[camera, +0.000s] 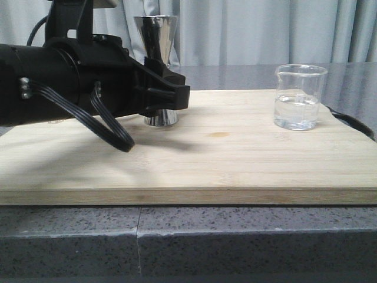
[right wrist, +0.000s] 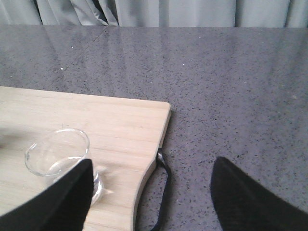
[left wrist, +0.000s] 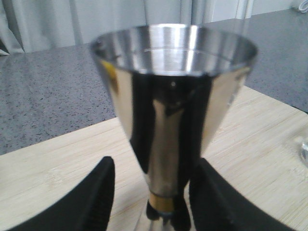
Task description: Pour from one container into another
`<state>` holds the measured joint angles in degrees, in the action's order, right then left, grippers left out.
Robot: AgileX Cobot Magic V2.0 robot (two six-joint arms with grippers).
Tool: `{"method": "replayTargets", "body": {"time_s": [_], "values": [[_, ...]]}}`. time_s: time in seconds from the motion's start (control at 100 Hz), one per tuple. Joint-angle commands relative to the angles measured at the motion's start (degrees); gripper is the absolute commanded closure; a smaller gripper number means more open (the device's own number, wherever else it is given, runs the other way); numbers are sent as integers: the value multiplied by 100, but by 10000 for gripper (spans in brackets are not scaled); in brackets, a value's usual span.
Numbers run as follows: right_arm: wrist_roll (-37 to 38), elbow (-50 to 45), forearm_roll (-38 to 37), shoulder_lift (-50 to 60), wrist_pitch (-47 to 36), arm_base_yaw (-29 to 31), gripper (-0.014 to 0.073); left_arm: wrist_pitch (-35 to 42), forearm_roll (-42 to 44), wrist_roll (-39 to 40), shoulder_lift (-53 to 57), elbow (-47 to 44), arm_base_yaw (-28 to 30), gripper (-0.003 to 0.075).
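Observation:
The steel jigger (camera: pixel 156 36) stands upright on the wooden board (camera: pixel 206 165), left of centre. In the left wrist view its polished cone (left wrist: pixel 173 91) fills the frame. My left gripper (left wrist: pixel 156 192) is open around the brass waist, with a gap showing only on the left side. In the front view the left gripper (camera: pixel 168 94) hides the jigger's middle. The glass beaker (camera: pixel 299 97), partly filled with clear liquid, stands on the board's right side. My right gripper (right wrist: pixel 149 192) is open and holds nothing. It hovers over the board's right edge, with the beaker (right wrist: pixel 55 154) just outside one finger (right wrist: pixel 67 202).
The board lies on a grey speckled counter (right wrist: pixel 216 86) and has a black strap loop (right wrist: pixel 164 187) at its right end. A small stain (camera: pixel 219 135) marks the board's middle. Grey curtains (camera: pixel 253 29) hang behind.

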<state>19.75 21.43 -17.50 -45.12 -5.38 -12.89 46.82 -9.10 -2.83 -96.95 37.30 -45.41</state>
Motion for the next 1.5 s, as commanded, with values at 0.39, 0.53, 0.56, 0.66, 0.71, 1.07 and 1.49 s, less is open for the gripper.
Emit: {"method": "replayTargets", "body": {"time_s": [0.39, 0.53, 0.56, 0.66, 0.71, 1.07, 1.49], "values": [[-62, 167, -51, -3, -419, -5, 127, 878, 24, 45, 171, 153, -50, 739], [-62, -30, -281, -3, -742, -133, 127, 864, 24, 45, 225, 153, -50, 739], [-62, -71, -324, -3, -797, -197, 127, 802, 24, 45, 249, 153, -50, 739], [-62, -196, -375, -3, -831, -442, 127, 630, 24, 45, 350, 153, -50, 739], [-62, -259, -375, -3, -874, -524, 127, 600, 24, 45, 428, 153, -50, 739], [-62, -587, -443, -577, -1963, -636, 126, 236, 105, 283, 893, 164, -203, 739], [-790, -587, -415, -2384, -4113, -636, 124, 50, 221, 342, 952, 164, -228, 739]]}}
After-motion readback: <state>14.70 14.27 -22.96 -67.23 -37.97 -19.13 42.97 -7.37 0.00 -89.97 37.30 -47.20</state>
